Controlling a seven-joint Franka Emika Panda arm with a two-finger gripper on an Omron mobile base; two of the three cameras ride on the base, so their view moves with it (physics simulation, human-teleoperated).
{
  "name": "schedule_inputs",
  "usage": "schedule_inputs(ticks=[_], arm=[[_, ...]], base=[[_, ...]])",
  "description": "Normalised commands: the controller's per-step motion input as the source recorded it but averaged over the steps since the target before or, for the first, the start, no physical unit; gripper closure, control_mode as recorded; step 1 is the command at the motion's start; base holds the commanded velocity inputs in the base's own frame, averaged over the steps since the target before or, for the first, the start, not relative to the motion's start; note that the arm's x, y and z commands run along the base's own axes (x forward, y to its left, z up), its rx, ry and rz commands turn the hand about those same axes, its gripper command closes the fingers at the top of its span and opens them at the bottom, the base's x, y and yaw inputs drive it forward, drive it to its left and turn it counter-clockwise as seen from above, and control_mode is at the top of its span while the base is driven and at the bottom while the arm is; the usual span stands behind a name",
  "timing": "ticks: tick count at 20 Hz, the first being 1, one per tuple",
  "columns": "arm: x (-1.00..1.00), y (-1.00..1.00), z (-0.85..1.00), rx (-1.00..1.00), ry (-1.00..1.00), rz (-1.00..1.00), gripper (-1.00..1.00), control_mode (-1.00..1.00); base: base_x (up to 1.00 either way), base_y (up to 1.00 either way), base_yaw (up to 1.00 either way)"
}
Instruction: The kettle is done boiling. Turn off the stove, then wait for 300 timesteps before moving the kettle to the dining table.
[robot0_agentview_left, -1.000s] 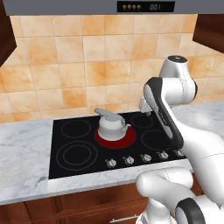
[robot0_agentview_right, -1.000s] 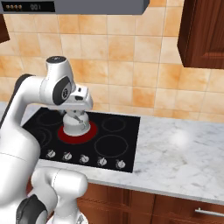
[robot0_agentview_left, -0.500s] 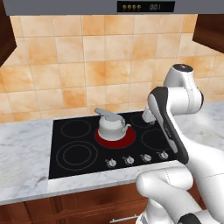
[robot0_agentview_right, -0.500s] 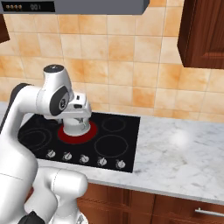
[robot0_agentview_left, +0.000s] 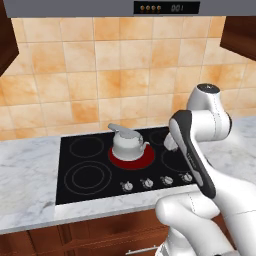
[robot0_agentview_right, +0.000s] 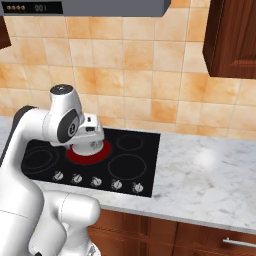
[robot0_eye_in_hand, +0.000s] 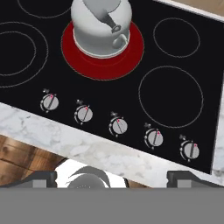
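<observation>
Change since earlier: arm lowered and drawn back toward the front of the stove (robot0_agentview_left: 125, 165); kettle (robot0_agentview_left: 128, 142) unmoved.
Left base view: kettle on the glowing red burner (robot0_agentview_left: 131, 157), middle of the black cooktop; marble counter (robot0_agentview_left: 27, 170) free at left; arm link just right of the kettle, apart from it.
Right base view: wrist hiding the top of the kettle; red burner edge visible below; wide bare marble to the right; dark cabinet (robot0_agentview_right: 232, 40) high above it.
Hand view: gripper (robot0_eye_in_hand: 111, 177) spread wide, grasping nothing, above the front counter edge; five silver knobs (robot0_eye_in_hand: 118, 126) in a row; kettle squat, silver-grey, curved handle on top.
</observation>
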Motion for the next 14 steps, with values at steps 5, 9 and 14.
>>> schedule_inputs(ticks=[5,9,14], arm=[[0.0,0.01,-0.23,-0.01,0.0,0.06,-1.0,-1.0],[0.0,0.0,-0.24,-0.04,0.0,0.04,-1.0,-1.0],[0.05,-0.01,-0.34,0.0,0.0,0.05,-1.0,-1.0]], base=[[0.0,0.0,0.0],[0.0,0.0,0.0],[0.0,0.0,0.0]])
